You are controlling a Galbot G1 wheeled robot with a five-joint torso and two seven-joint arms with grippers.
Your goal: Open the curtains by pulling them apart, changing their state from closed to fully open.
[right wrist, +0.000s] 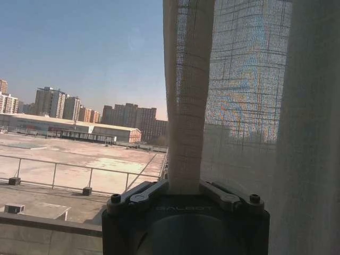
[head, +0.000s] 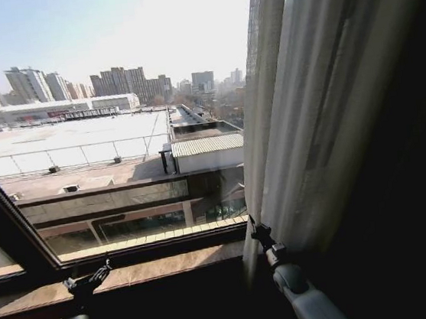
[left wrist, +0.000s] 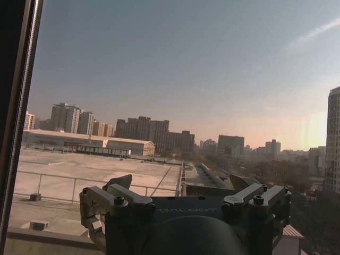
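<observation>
A sheer white curtain [head: 307,110] hangs in long pleats at the right of the window, gathered toward the right side. My right gripper [head: 262,236] sits at its lower left edge, shut on a bunched fold of the curtain [right wrist: 187,106], which rises straight out of the jaws in the right wrist view. My left gripper [head: 90,281] hovers over the window sill at the lower left, open with nothing between its fingers [left wrist: 118,192]. Bare glass with a city view fills the window's left and middle.
A dark window frame [head: 4,214] slants across the left, and a stone sill [head: 149,271] runs along the bottom. The room is dark at the far right beside the sheer fabric.
</observation>
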